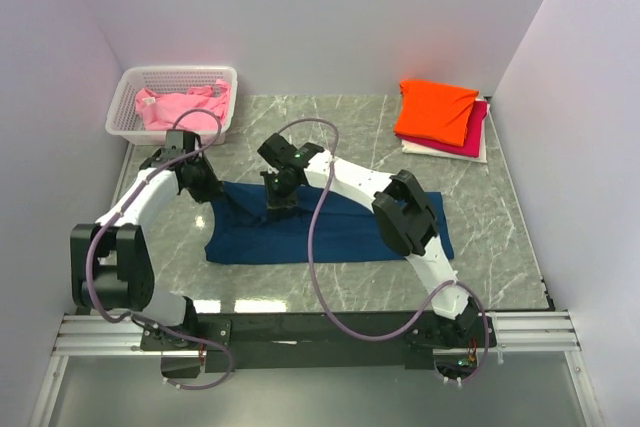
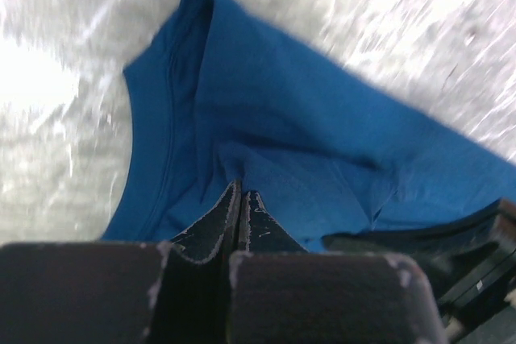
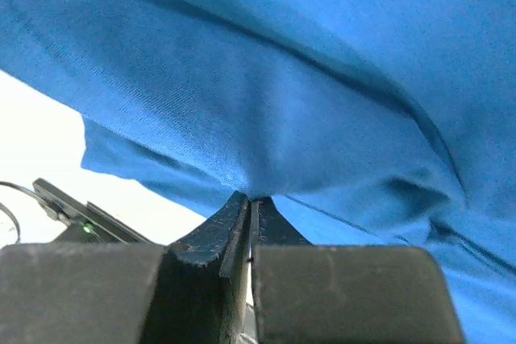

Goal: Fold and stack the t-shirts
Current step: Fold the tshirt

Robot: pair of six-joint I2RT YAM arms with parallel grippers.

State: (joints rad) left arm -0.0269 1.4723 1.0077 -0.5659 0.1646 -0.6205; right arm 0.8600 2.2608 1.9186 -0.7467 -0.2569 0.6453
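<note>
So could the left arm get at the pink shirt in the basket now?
Probably not yet: its fingers are shut on the blue shirt. The pink shirt lies nearby in the open basket, nothing between, so once freed, likely yes.

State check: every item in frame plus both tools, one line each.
navy t-shirt: partly folded, not yet stacked
left tool: shut, pinching navy t-shirt
right tool: shut, pinching navy t-shirt
pink t-shirt: crumpled in basket
basket: holds pink t-shirt
orange t-shirt: folded, top of stack
magenta t-shirt: folded, under orange
white t-shirt: stack bottom
</note>
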